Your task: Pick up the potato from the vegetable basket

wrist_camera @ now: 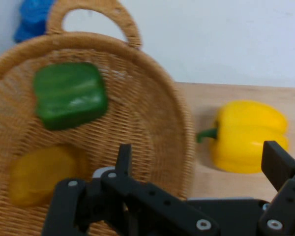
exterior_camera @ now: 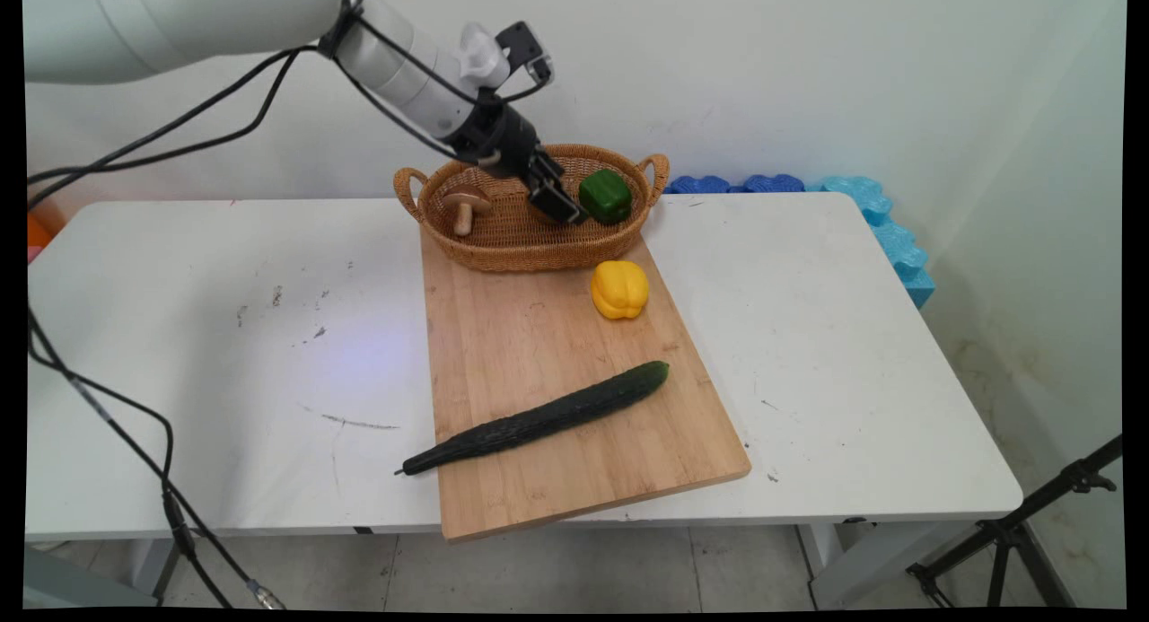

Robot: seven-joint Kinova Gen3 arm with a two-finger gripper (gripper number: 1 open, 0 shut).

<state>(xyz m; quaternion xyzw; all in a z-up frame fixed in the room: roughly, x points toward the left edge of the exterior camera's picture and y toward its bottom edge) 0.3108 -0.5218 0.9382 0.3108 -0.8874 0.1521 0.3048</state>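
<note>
Both views show the gripper (wrist_camera: 199, 162) spread open over the basket (wrist_camera: 152, 113), empty.

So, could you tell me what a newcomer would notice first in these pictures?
Probably the end effector, open and empty, over the wicker basket at the far end of the cutting board. In the basket lie a green pepper, a mushroom and a yellowish piece. On the board, a yellow pepper sits beside the basket and a long cucumber lies slantwise, nearer the camera.
</note>
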